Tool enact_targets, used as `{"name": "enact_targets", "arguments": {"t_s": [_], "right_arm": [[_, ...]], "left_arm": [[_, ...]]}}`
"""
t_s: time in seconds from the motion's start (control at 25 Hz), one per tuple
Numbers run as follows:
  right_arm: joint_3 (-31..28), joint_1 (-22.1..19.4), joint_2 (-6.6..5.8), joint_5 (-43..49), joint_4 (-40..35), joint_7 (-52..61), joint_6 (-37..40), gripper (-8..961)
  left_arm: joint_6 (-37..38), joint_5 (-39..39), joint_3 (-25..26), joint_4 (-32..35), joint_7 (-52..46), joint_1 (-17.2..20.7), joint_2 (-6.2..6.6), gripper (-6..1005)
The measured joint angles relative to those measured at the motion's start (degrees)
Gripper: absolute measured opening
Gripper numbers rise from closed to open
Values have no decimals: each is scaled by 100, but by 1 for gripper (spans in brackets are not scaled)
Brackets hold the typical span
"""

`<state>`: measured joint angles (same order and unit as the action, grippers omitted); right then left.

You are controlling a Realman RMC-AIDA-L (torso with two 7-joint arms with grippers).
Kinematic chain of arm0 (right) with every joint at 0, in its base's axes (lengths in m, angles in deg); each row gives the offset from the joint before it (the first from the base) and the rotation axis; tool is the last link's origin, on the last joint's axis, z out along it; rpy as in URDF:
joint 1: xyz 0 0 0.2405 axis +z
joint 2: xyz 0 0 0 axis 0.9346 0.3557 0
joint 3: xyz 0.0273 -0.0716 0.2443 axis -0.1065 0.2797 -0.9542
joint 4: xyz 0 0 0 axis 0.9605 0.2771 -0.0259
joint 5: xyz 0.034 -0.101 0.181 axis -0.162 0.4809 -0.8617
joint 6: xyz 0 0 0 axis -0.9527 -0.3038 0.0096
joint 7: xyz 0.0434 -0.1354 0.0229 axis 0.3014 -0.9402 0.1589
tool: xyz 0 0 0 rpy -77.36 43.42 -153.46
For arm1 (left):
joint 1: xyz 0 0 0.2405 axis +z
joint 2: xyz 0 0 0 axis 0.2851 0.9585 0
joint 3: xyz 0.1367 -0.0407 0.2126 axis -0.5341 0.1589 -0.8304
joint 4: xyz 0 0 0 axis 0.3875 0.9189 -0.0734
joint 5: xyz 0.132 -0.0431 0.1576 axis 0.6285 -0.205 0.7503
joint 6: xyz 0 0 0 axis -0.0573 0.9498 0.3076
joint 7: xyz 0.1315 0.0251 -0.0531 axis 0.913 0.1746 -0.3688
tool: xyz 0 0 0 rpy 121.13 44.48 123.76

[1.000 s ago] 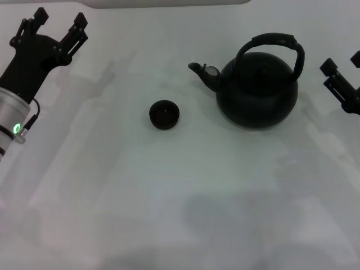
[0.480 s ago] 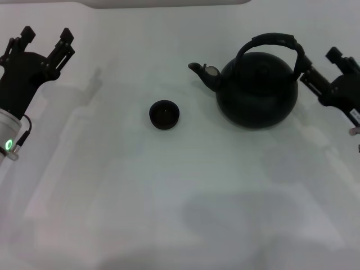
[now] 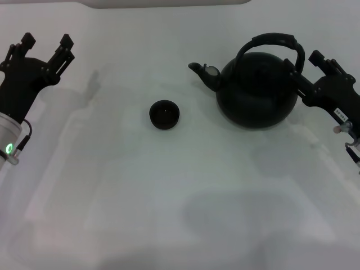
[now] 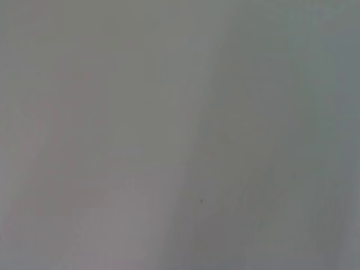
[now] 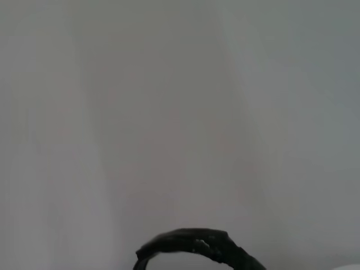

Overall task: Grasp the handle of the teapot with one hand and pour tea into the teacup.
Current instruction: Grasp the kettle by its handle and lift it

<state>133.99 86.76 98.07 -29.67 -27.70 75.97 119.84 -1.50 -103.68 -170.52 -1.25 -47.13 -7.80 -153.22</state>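
The teapot [image 3: 257, 90] is a large round black pot standing right of the middle of the white table, its spout [image 3: 202, 73] pointing left. Its ribbed arched handle [image 3: 274, 40] rises over the top and also shows in the right wrist view [image 5: 194, 243]. The teacup [image 3: 164, 114], a tiny black bowl, stands to the left of the teapot. My right gripper [image 3: 304, 64] is open, close beside the handle's right end. My left gripper [image 3: 46, 40] is open and empty at the far left, well away from the teacup.
The white table [image 3: 180, 197] spreads around both objects, with soft shadows on it. A darker strip [image 3: 163, 3] runs along the table's far edge. The left wrist view shows only bare grey-white surface [image 4: 180, 135].
My right gripper has moved in leftward from the right edge to the teapot's handle. My left gripper has drawn back slightly to the left. The teapot and teacup have not moved.
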Motion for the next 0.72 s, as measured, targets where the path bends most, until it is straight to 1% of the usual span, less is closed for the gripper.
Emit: {"name": "enact_targets", "arguments": {"t_s": [0.28, 0.64, 0.72], "right_arm": [[-34, 107, 6, -3, -83, -7, -360, 812], [-37, 113, 9, -26, -79, -10, -376, 810], [-39, 113, 9, -30, -75, -10, -386, 735]], "left_arm": [[0, -5, 0, 3, -16, 17, 0, 893], [0, -7, 0, 9, -27, 19, -4, 892], [1, -7, 0, 10, -28, 16, -3, 893]]}}
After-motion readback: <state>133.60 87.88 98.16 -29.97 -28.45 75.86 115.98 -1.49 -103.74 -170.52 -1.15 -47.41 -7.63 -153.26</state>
